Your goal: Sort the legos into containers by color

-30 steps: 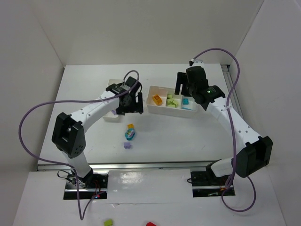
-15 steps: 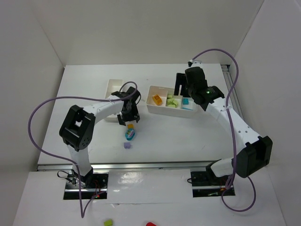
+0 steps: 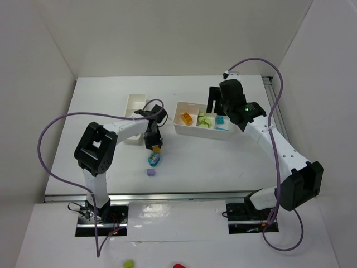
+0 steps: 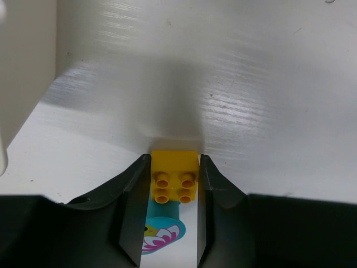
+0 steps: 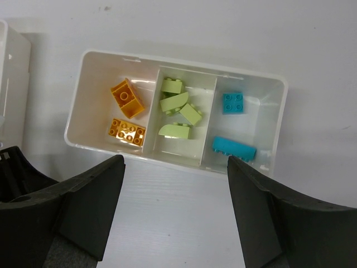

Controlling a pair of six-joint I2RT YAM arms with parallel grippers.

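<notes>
Left tool (image 4: 174,170) grips yellow brick (image 4: 174,180) near rim of narrow tray (image 4: 22,67).

Worktop (image 3: 212,162): narrow tray (image 3: 134,100) left, wide tray (image 3: 201,132) right, side by side, apart.
Wide tray, three compartments: left pair (image 5: 127,98) of bricks in left one, four bricks (image 5: 177,103) in middle, right pair (image 5: 233,102) in right.
Right claw (image 5: 175,167) above wide tray.
Left claw (image 3: 154,146) down at worktop, just right of narrow tray's near end; held brick (image 4: 174,176) between its fingers.
Printed brick (image 3: 154,160) just before held brick.
Lone brick (image 3: 150,172) nearer still, apart.
</notes>
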